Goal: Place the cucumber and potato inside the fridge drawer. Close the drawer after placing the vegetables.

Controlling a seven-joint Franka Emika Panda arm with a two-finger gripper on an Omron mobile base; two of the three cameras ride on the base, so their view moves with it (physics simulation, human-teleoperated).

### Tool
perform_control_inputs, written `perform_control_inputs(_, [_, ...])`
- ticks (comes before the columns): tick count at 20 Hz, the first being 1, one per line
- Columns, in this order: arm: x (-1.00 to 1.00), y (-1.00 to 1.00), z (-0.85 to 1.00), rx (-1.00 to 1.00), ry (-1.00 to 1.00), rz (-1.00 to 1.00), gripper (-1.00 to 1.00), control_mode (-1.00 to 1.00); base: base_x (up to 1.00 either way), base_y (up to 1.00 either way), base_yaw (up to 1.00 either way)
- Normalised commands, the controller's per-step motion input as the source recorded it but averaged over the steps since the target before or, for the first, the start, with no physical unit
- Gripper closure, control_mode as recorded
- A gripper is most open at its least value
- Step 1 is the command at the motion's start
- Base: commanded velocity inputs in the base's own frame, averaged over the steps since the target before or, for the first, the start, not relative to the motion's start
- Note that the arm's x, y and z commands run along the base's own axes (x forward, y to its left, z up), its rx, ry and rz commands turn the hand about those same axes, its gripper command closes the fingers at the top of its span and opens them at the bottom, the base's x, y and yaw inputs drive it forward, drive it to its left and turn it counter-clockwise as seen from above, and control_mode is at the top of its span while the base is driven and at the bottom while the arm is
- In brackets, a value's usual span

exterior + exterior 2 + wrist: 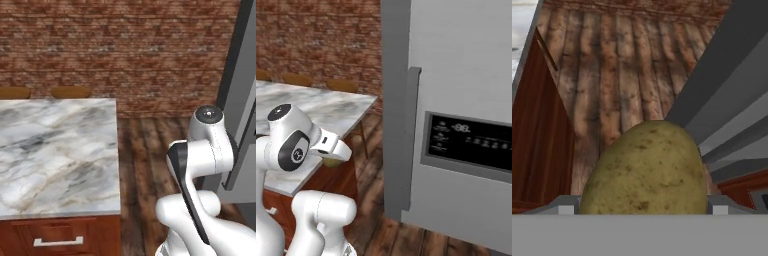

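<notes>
Potato gripped between the fingers, above the wood floor, grey fridge close on the right, marble table edge left, open floor between them

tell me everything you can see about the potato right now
The potato is a rounded oval, olive-brown with darker specks and a dull, slightly rough skin, and looks whole. In the hand view it sits large and close between the two fingertips of the tool, one at each side, so it appears gripped and carried in the air. Below it lies the wooden floor, with the grey fridge to one side. In the right base view, a sliver of it peeks under the hand.
</notes>
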Motion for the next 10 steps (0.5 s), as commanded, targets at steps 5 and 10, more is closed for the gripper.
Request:
perform_control_inputs(5, [0.0,0.0,0.0,0.0,0.0,0.0,1.0,1.0,0.96,-0.12,0.14])
perform_control_inputs(10, [0.0,0.0,0.0,0.0,0.0,0.0,1.0,1.0,0.07,-0.73,-0.05])
